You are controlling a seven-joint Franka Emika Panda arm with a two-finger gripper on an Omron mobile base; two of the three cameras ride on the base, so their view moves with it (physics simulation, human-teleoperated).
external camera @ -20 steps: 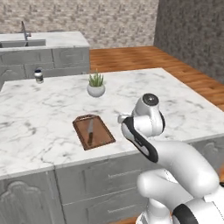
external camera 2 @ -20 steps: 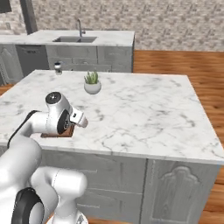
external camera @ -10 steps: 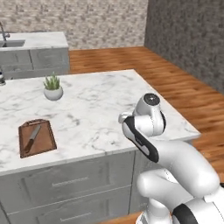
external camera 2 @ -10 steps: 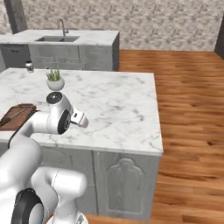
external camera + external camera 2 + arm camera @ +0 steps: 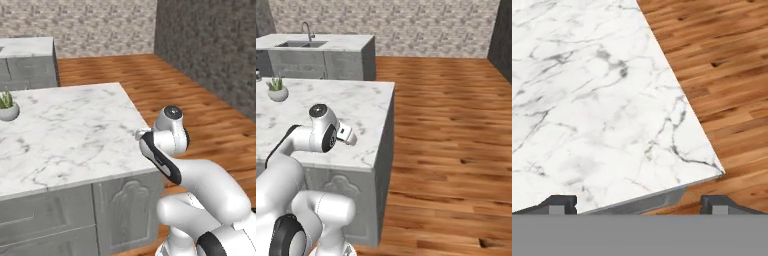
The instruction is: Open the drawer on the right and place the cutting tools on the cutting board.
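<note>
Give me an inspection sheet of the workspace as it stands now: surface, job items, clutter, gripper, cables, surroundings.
Surface: white marble island top, its right end and corner under the hand; bare in the hand view.
Job's things: a grey drawer front with a slim bar handle sits shut below the top in the left base view; cutting board and cutting tools nothing seen.
Clutter: small potted plant on the far left of the island.
Gripper: gripper open, holding nothing, poised over the island's corner edge.
Cables: nothing seen.
Surroundings: wooden floor, stone-pattern back wall, dark wall to the right, second counter with sink and faucet behind.
</note>
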